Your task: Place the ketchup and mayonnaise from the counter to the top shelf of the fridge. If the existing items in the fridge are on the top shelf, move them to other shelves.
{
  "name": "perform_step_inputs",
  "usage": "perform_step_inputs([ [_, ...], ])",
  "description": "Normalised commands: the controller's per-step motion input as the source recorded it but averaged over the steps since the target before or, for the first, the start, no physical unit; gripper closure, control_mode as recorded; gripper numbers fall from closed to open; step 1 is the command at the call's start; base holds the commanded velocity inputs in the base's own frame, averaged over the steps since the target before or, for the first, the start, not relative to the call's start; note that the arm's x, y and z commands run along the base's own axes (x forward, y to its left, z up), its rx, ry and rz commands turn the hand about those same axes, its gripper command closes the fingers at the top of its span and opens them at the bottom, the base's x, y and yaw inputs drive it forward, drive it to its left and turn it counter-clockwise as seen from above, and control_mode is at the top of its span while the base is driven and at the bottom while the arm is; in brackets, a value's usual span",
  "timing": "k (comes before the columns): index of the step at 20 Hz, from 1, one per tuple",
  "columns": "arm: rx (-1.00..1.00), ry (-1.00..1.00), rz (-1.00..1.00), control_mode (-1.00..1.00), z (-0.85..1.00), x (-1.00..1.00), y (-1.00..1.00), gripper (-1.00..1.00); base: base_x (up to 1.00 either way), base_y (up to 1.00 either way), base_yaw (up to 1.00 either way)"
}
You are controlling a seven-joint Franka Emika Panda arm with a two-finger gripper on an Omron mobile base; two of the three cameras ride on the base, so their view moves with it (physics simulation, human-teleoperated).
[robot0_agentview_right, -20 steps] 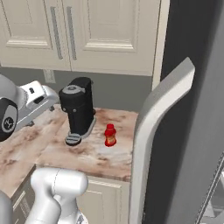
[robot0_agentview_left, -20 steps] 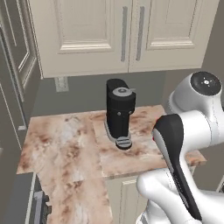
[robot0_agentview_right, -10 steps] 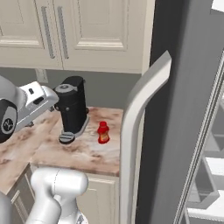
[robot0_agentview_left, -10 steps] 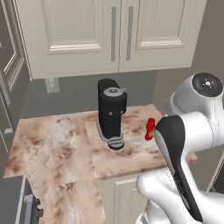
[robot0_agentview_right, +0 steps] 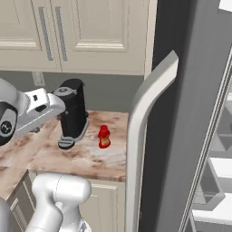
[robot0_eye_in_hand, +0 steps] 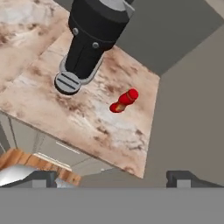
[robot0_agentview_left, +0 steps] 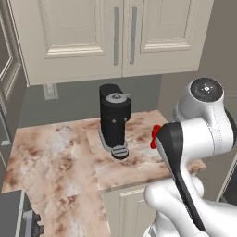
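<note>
The ketchup [robot0_agentview_right: 104,137] stands upright on the marbled table [robot0_agentview_right: 86,156], just beside the black coffee machine [robot0_agentview_right: 72,112] and near the table's edge by the fridge [robot0_agentview_right: 190,113]. In the left base view the ketchup [robot0_agentview_left: 155,137] is partly hidden behind the arm. The hand [robot0_eye_in_hand: 111,177] hangs above and short of the table's front edge, fingers apart and holding nothing; the ketchup [robot0_eye_in_hand: 124,101] lies ahead of it, well apart. The fridge door [robot0_agentview_right: 149,136] stands open, with white shelves [robot0_agentview_right: 217,167] visible inside.
</note>
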Motion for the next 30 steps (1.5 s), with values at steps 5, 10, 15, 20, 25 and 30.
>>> perform_step_inputs([
  [5, 0.19, 0.12, -0.45, -1.00, -0.60, 0.24, -0.07, -1.00, 0.00, 0.00, 0.00],
  [10, 0.28, 0.08, -0.34, -1.00, -0.54, 0.46, -0.11, -1.00, 0.00, 0.00, 0.00],
  [15, 0.24, 0.04, -0.26, -1.00, -0.58, 0.53, -0.25, -1.00, 0.00, 0.00, 0.00],
  [20, 0.02, 0.00, -0.22, -1.00, -0.64, 0.76, -0.22, -1.00, 0.00, 0.00, 0.00],
  [25, 0.00, -0.01, -0.19, -1.00, -0.56, 0.75, -0.17, -1.00, 0.00, 0.00, 0.00],
  [30, 0.00, -0.01, -0.16, -1.00, -0.45, 0.62, -0.19, -1.00, 0.00, 0.00, 0.00],
])
